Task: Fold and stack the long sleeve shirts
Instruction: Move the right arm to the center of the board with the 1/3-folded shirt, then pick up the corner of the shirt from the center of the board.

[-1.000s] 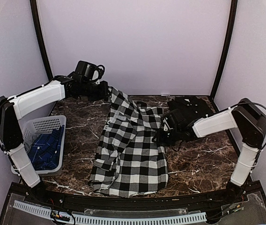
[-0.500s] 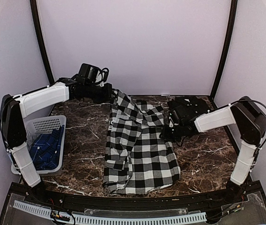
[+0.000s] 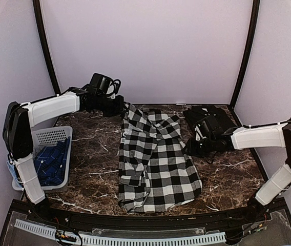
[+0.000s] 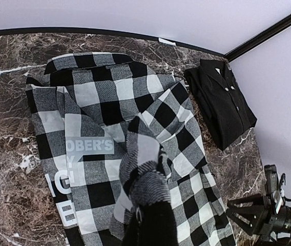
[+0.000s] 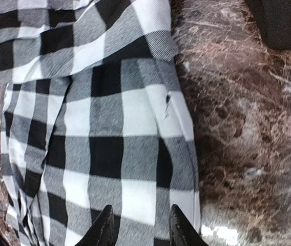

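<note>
A large black-and-white check cloth shirt (image 3: 156,159) lies spread down the middle of the dark brown marble-patterned table (image 3: 94,148), running from near the far edge almost to the near edge. Its far-left corner is raised off the surface. The left gripper (image 3: 121,106) has its jaws pressed together on that bunched corner, close to the far edge. In the left wrist view the cloth rises in a crumpled ridge toward the camera, and white block letters (image 4: 89,146) over the checks show on the shirt's left part.

The right gripper (image 5: 143,225) hangs over the shirt's right edge. Its two dark fingertips (image 5: 107,228) stand apart with flat check cloth showing in the gap, and no fold is pinched between them.

A folded black buttoned shirt (image 3: 209,117) rests in the far right corner of the table, apart from the check shirt. A white perforated plastic basket (image 3: 53,136) sits at the left edge with blue cloth (image 3: 50,164) inside.
</note>
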Robot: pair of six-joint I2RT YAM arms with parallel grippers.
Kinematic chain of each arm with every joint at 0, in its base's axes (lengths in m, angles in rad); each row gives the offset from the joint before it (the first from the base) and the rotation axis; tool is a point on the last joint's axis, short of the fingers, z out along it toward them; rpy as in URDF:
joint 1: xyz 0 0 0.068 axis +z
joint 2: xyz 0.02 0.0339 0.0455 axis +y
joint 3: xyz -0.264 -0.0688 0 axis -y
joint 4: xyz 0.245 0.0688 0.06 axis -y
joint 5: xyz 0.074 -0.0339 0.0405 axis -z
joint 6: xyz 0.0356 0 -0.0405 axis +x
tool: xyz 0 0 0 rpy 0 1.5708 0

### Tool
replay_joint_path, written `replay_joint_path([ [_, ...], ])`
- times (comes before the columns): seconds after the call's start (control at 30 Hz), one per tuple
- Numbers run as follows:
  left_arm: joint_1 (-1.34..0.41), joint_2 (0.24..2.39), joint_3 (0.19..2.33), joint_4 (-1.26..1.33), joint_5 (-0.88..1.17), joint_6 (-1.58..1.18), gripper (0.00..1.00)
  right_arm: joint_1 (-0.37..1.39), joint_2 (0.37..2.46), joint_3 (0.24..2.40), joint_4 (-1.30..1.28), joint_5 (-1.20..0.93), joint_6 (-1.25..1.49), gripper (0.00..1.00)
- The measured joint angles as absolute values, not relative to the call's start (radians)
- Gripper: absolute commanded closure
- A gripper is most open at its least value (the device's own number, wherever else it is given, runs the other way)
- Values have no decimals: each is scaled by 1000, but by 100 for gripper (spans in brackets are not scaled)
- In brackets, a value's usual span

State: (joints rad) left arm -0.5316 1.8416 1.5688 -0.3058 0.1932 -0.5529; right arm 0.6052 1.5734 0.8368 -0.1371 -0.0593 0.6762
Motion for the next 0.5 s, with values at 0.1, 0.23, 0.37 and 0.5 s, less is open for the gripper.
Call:
replay_joint_path([
  [0.1, -530, 1842, 1571, -308, 198, -554, 100, 664, 1494, 793, -161, -62, 692, 66],
  [0.23, -530, 1842, 1572, -309, 205, -554, 100, 771, 1464, 760, -192, -57, 721, 67],
  [0.37, -530, 1842, 1589, -321, 206, -553, 100, 825, 1446, 677, -220, -43, 774, 67],
  [0.5, -527, 1841, 1621, -332, 201, -549, 100, 852, 1389, 591, -236, -25, 841, 67],
])
